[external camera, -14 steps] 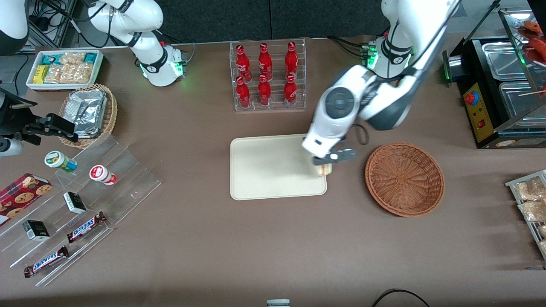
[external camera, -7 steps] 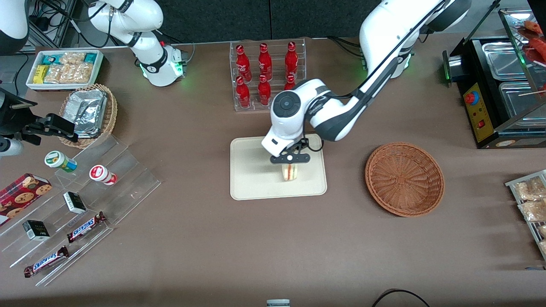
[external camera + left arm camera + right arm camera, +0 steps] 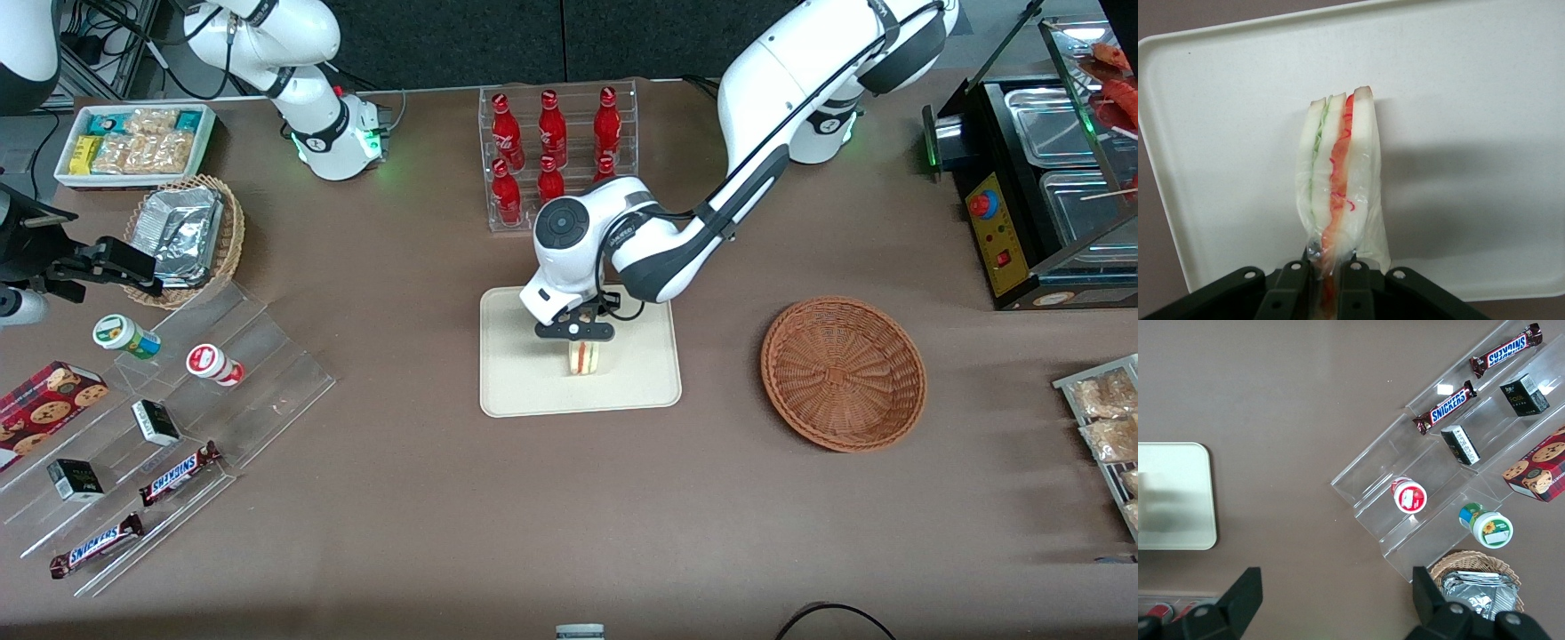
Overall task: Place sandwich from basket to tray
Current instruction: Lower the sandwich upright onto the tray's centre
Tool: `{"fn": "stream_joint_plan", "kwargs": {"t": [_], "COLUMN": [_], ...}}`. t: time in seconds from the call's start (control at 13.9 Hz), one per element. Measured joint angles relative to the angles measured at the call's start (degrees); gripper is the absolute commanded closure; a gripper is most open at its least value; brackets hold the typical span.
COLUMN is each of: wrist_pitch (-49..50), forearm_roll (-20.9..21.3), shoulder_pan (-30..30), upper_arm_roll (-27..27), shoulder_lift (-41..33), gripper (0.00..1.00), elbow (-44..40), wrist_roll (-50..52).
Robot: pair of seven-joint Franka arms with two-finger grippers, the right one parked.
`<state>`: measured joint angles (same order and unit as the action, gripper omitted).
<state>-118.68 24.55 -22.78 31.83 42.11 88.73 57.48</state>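
- The gripper (image 3: 576,341) is seen at the centre of the front view, above the middle of the tray (image 3: 517,391), with its fingers clenched on the sandwich (image 3: 583,357).
- In the wrist view the sandwich (image 3: 1339,180) is pinched by its narrow end between the two fingers (image 3: 1293,283), which are drawn close together; its white bread and its green and red filling layers are shown edge-on against the tray (image 3: 1471,100).
- The sandwich is held upright over the tray's inner area, well within the raised rim. Whether its lower edge is already touching the tray surface cannot be told from either view; a shadow is cast on the tray just beside it.
- The basket (image 3: 843,373) is seen at the right of the front view, well apart from the tray toward the working arm's end of the table, and nothing is visible in it.
- The lifting out of the basket and the carry across to the tray are judged to be done.
- What is judged to be left: the sandwich is to be set down fully on the tray if it is not resting there yet, the grip is to be released, and the arm is to be drawn clear without the sandwich being tipped or dragged.
- A rack of red bottles (image 3: 556,156) stands farther from the front camera than the tray and is not involved.
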Motion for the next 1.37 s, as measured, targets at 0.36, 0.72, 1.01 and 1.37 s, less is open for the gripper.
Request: {"fn": "stream_joint_plan", "kwargs": {"t": [0.36, 0.72, 1.01, 1.37], "wrist_pitch": [2.34, 2.89, 2.91, 2.91], "forearm_roll": [1.07, 1.11, 1.12, 1.13], "shoulder_pan": [-0.09, -0.20, -0.22, -0.26], "upper_arm_roll": [-0.06, -0.06, -0.06, -0.06], "shoulder_lift": [1.32, 2.43, 3.31, 3.57], "gripper": [1.00, 0.51, 0.00, 0.00], "elbow": [-1.35, -2.77, -3.75, -4.15], "wrist_roll": [0.00, 0.00, -0.04, -0.02]}}
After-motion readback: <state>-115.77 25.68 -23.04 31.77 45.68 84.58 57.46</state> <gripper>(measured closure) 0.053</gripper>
